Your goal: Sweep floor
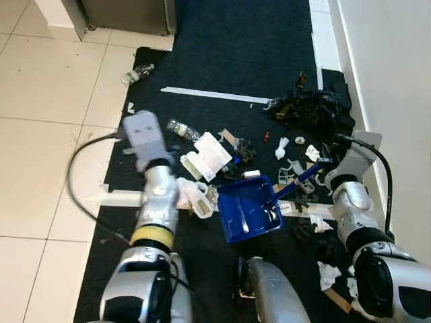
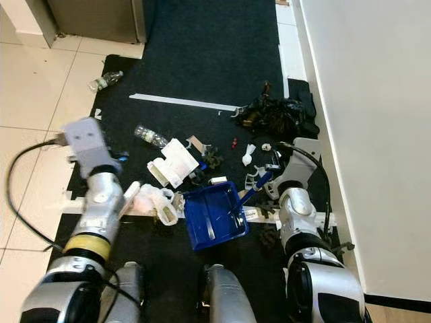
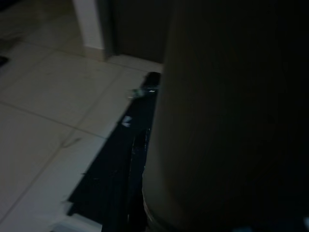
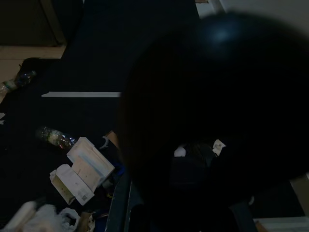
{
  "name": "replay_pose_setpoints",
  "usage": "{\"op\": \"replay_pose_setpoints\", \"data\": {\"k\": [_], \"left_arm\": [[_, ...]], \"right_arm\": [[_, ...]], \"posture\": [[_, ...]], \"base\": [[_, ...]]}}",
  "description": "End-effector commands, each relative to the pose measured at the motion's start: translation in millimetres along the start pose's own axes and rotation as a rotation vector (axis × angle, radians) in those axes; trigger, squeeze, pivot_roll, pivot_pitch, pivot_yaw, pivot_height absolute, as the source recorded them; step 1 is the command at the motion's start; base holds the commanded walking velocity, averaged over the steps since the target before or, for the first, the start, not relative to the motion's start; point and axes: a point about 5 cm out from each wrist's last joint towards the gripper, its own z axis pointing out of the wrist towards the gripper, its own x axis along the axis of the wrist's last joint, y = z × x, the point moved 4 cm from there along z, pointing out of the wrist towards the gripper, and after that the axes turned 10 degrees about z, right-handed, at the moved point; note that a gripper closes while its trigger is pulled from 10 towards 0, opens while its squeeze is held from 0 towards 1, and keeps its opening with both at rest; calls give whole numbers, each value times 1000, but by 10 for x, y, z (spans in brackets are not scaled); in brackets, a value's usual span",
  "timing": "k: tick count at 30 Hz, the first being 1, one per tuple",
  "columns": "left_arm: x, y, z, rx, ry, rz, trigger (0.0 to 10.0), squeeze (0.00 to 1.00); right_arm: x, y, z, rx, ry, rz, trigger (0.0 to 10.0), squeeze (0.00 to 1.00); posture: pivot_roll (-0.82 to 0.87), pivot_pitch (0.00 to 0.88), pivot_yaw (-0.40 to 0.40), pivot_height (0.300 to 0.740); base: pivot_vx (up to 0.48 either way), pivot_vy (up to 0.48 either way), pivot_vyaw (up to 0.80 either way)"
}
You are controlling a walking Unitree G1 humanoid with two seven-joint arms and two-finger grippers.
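A blue dustpan (image 1: 250, 208) rests tilted on the dark mat (image 1: 236, 54) in front of me, with a little litter in it. Its blue handle (image 1: 303, 178) runs right to my right gripper (image 1: 322, 168), which is shut on it. My left arm (image 1: 158, 182) reaches forward at the mat's left side, next to crumpled white wrapping (image 1: 195, 196) and a white stick (image 1: 121, 198). Litter lies beyond the pan: white cartons (image 1: 209, 156), a clear bottle (image 1: 183, 129), small white scraps (image 1: 289, 165) and a heap of black plastic (image 1: 313, 108). A pale cylinder (image 3: 227, 121) blocks the dark left wrist view.
A white wall (image 1: 397, 81) runs close along my right. Pale floor tiles (image 1: 47, 87) lie to the left. A second bottle (image 1: 138, 73) sits at the mat's left edge, a long white strip (image 1: 215, 95) lies across the mat, and a grey appliance (image 1: 128, 13) stands at the far left.
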Motion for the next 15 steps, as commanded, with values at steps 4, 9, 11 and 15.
{"op": "replay_pose_setpoints", "data": {"k": [4, 9, 11, 15], "left_arm": [[249, 615, -115, -180, 53, -83, 10000, 0], [396, 894, -181, -246, 49, -121, 10000, 0], [476, 1055, -247, -282, 44, -143, 10000, 0], [613, 1312, -407, -339, 36, -195, 10000, 0]], "right_arm": [[-164, 33, -76, 1, -56, 0, 10000, 0], [-162, 28, -75, 2, -53, 1, 10000, 0], [-162, 26, -75, 3, -53, 0, 10000, 0], [-170, 24, -79, 3, -55, 0, 10000, 0]], "posture": [[52, 184, -118, 740], [53, 185, -117, 740], [53, 185, -116, 740], [56, 184, -113, 740]], "base": [[0, 0, 0], [0, 0, 0], [0, 0, 0], [0, 0, 0]]}}
